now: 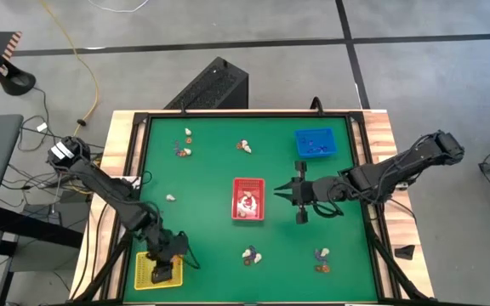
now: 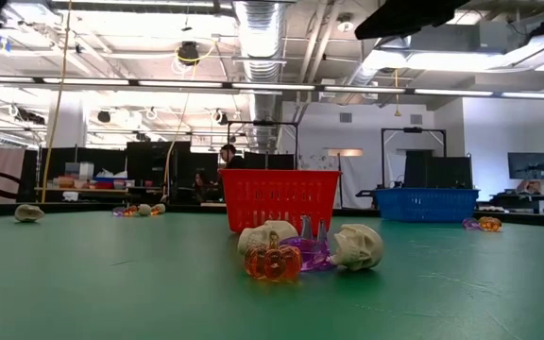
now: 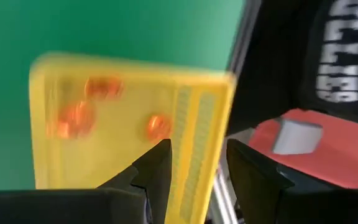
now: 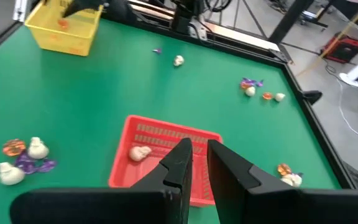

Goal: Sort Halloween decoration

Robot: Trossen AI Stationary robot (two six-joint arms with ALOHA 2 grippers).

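Note:
The Halloween decoration lies in small clusters on the green table: white, orange and purple trinkets (image 1: 251,254), (image 1: 322,259), (image 1: 183,146), (image 1: 244,146) and a single white one (image 1: 170,198). The near cluster (image 2: 305,253) sits in the middle of the low view. My left gripper (image 1: 164,272) hovers open over the yellow tray (image 3: 129,118), which holds orange trinkets (image 3: 73,118); its fingers stand on either side of one tray wall. My right gripper (image 4: 197,152) hangs above the right rim of the red tray (image 4: 160,146), which holds a white trinket (image 4: 140,153). Its fingers are a narrow gap apart, with nothing between them.
A blue tray (image 1: 315,143) with purple pieces sits toward the far right. The red tray (image 1: 247,200) is in the middle, the yellow tray (image 1: 147,270) at the near left corner. A raised black frame (image 1: 134,170) borders the table. Open green surface lies between the clusters.

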